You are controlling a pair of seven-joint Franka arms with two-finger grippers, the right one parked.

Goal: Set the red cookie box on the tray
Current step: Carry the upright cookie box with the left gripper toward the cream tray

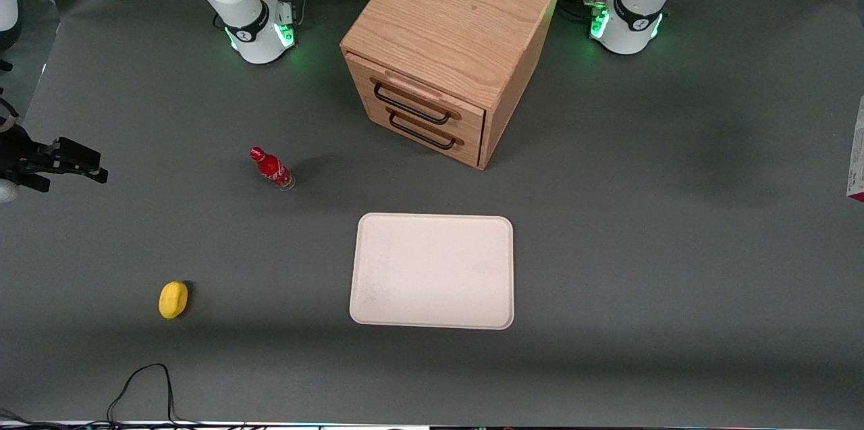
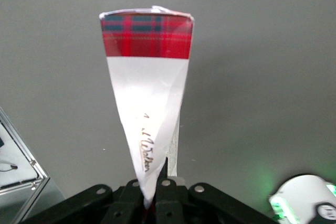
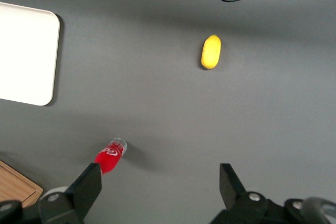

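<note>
Gripping the red cookie box (image 2: 147, 77) by its thin edge, the gripper (image 2: 155, 192) has its fingers (image 2: 167, 188) pinched tight on the carton w/ no gap showing — box sticks out away from the wrist cam, white face w/ dark script printing, red tartan band at its outer end. Grey tabletop (image 2: 262, 77) fills the view past it.

In the front view only a sliver of the box (image 1: 857, 153) shows at the frame edge, toward the working arm's end of the table; gripper itself isn't visible there. Box is well apart from the tray (image 1: 432, 271).

Tray sits flat on the grey table (image 1: 641, 248), nothing on it — cream, rounded corners, low rim. Wooden drawer cabinet (image 1: 449, 45) stands farther from the front cam than the tray, two drawers w/ dark wire handles (image 1: 413, 106) facing the tray at an angle.

Small red bottle (image 1: 271, 168) stands upright between cabinet and the parked arm's end, apart from the tray. Yellow lemon-like object (image 1: 173, 299) lies nearer the front cam than the bottle. Black cable (image 1: 145, 383) loops near the table's front edge.
</note>
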